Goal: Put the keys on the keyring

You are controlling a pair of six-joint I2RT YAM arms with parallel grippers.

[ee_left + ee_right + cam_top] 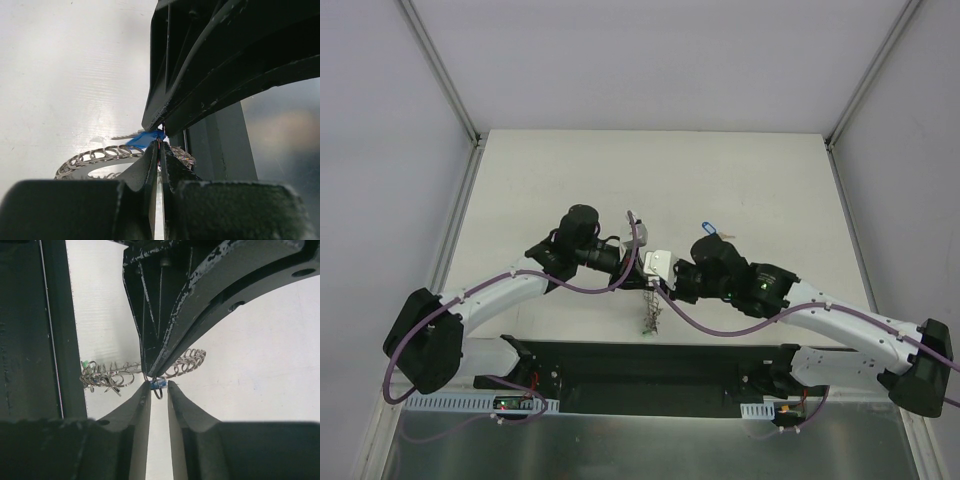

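Note:
The keyring hangs below the two grippers, which meet over the table's middle. My left gripper is shut on a thin wire of the keyring, whose coiled edge curves away to the left. A blue key head with a silver blade shows just beyond its tips. My right gripper faces it with its jaws slightly apart; a small blue piece and a wire loop sit between them. The ring's coils spread to both sides, with a green tag at the left end. Another blue key lies on the table.
A black tray runs along the near edge between the arm bases. Metal frame posts rise at the table's far corners. A purple cable loops along each arm.

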